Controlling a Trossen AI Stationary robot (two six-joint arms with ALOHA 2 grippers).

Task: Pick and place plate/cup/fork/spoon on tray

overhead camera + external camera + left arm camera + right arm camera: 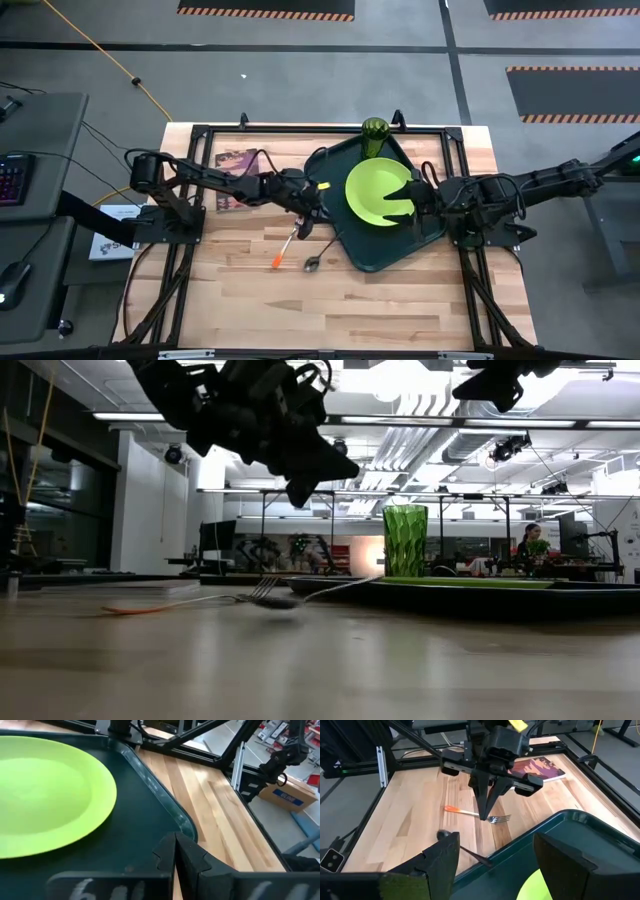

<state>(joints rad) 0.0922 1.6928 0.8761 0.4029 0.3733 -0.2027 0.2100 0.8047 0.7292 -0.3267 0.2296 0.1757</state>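
Pale wooden planks make up the table [400, 300], framed by black rails, with a grey floor and striped mats beyond it. Taking the dark-green tray [340, 245] as the landmark: it lies turned at an angle on the table, and the lime-green plate [378, 190] rests flat inside it. The translucent green cup [375, 130] stands upright at the tray's far corner; the low view shows it rising above the tray's rim.

Off the tray, on its left-arm side, the fork [284, 251] lies on the wood with its orange handle pointing away from the tray and its tines toward it. The dark spoon [320, 256] lies just beside the fork, its bowl on the wood and its handle reaching toward the tray's rim, seemingly touching it.

Above the tray's edge on that side, over the fork, hangs the left gripper [486, 810], its 2 fingers pressed together into a point and holding nothing. At the tray's opposite side the right gripper [404, 197] sits over the plate's edge with its fingers spread apart and nothing between them.

Farther from the tray, behind the left arm, lies a maroon picture book [236, 170].
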